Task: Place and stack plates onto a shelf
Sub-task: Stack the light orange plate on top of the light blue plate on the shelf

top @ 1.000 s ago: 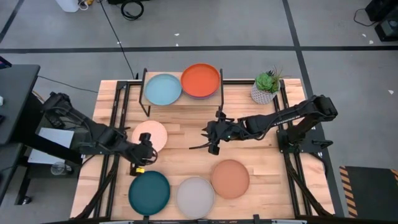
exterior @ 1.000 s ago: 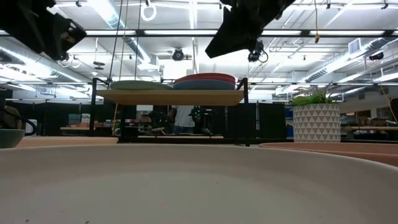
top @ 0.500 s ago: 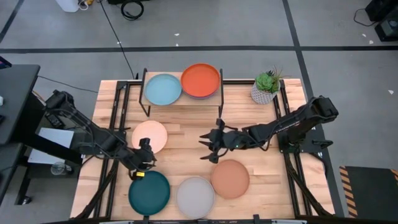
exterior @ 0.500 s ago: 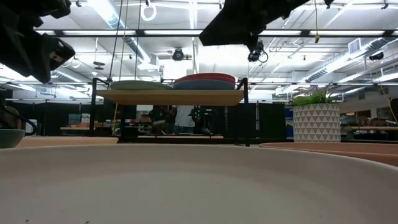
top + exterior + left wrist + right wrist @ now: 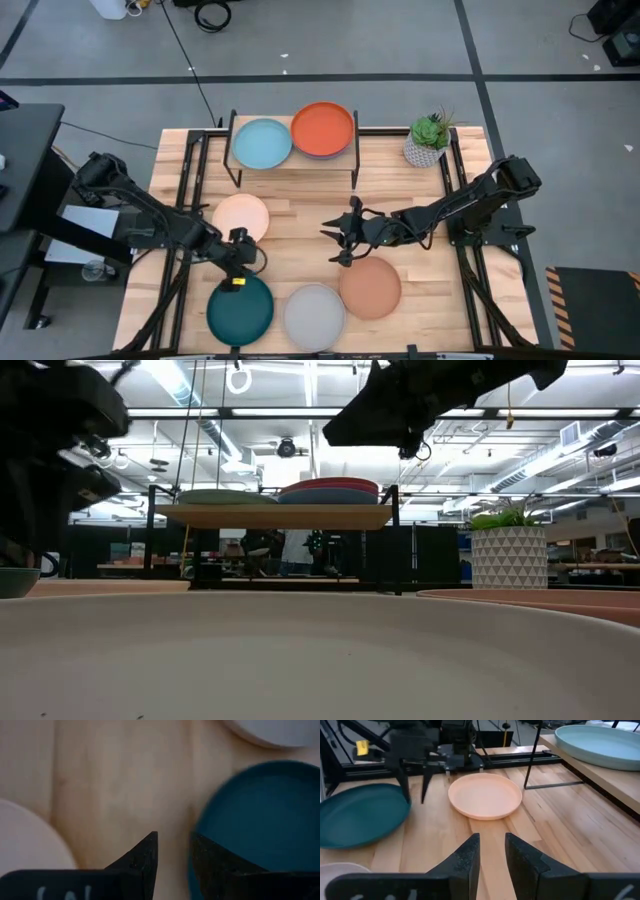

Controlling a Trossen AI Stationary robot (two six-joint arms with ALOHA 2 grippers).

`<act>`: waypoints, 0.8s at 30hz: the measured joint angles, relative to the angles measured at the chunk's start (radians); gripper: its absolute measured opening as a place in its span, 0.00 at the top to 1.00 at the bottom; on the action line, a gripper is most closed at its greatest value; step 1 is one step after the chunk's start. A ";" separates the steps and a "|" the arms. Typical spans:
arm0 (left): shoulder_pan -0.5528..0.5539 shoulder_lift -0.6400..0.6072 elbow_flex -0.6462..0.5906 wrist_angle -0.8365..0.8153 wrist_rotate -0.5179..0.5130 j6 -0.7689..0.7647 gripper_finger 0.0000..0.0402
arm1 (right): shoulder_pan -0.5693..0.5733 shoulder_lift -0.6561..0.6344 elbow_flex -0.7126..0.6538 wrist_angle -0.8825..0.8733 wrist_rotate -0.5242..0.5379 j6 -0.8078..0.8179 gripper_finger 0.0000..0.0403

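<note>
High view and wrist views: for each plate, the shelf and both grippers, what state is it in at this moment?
Pale blue plate: on the shelf.
Orange plate: on the shelf, topping a stack.
Cream plate: flat on the table, free.
Dark teal plate: on the table, free.
Grey plate: on the table, free.
Salmon plate: on the table, free.
Left gripper: narrowly open, empty, above the teal plate's edge.
Right gripper: narrowly open, empty.

This is a big robot lab or workshop. Long strip lights [image 5: 560, 410] run across a high ceiling with bare pipes. The floor [image 5: 330, 40] is grey with taped lines, and cables [image 5: 210, 14] lie on it at 12 o'clock from the slatted wooden table [image 5: 300, 225].
</note>
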 joint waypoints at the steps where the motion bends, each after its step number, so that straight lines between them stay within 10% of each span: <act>1: 0.016 0.011 0.001 0.002 -0.001 0.000 0.71 | 0.000 0.007 0.000 0.012 0.000 -0.002 0.76; 15: 0.109 0.159 0.159 -0.311 -0.192 0.027 0.71 | 0.002 0.032 0.001 0.060 -0.001 -0.043 0.76; 24: 0.239 0.240 0.150 -0.320 -0.097 0.080 0.71 | 0.005 0.032 0.001 0.068 0.003 -0.070 0.76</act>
